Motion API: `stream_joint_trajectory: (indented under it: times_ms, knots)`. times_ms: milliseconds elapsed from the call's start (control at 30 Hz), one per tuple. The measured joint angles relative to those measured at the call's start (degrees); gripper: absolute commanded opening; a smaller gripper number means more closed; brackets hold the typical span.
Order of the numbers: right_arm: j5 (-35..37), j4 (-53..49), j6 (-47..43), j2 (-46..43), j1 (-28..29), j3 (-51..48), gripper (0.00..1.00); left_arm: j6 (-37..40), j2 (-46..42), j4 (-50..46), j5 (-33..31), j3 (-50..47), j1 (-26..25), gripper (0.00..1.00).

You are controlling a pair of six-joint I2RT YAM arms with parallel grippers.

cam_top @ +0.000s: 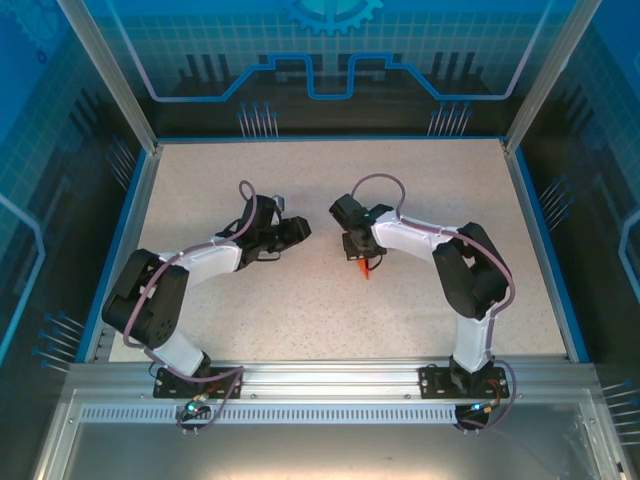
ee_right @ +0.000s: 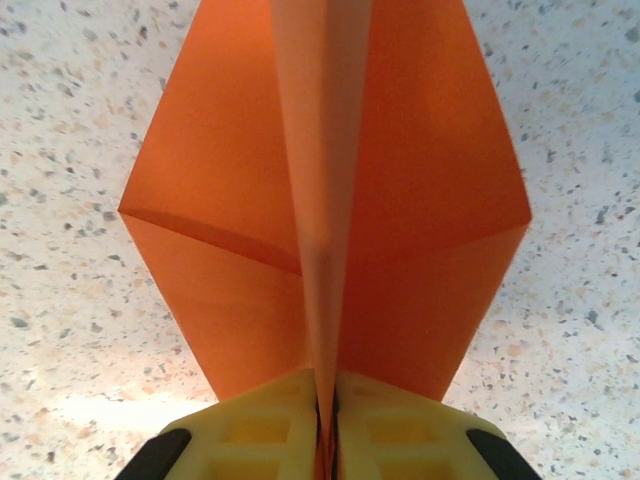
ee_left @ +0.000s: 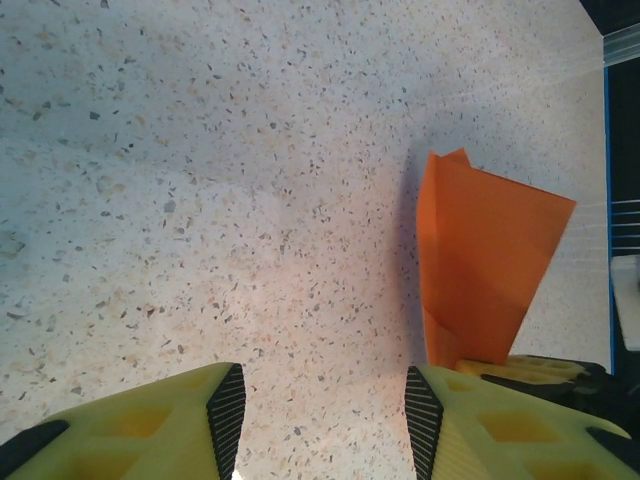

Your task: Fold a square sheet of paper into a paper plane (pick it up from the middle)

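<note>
Item: paper plane [ee_right: 400,200], orange, pinched at its centre crease in my right gripper [ee_right: 326,400] (wings splayed); my left gripper [ee_left: 325,405] parted, empty.

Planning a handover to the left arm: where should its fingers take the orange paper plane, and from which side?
Probably on the paper plane along its centre fold, just past the right gripper pinching it, approaching sideways so the fingers close across the fold. That ridge is layered and stiff; the thin flaps beside it would buckle.
</note>
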Motion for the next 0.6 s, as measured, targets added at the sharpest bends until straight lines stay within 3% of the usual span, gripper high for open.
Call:
stream_joint_trajectory:
  times_ms: [400,600]
  knots:
    - [-0.7,-0.1,0.0,2.5,0.0,0.3,0.16,0.0,0.0,-0.1,0.0,-0.1,0.0,0.51]
    - [-0.9,-0.2,-0.2,3.4,0.0,0.5,0.09,0.1,0.0,-0.2,0.0,-0.1,0.0,0.51]
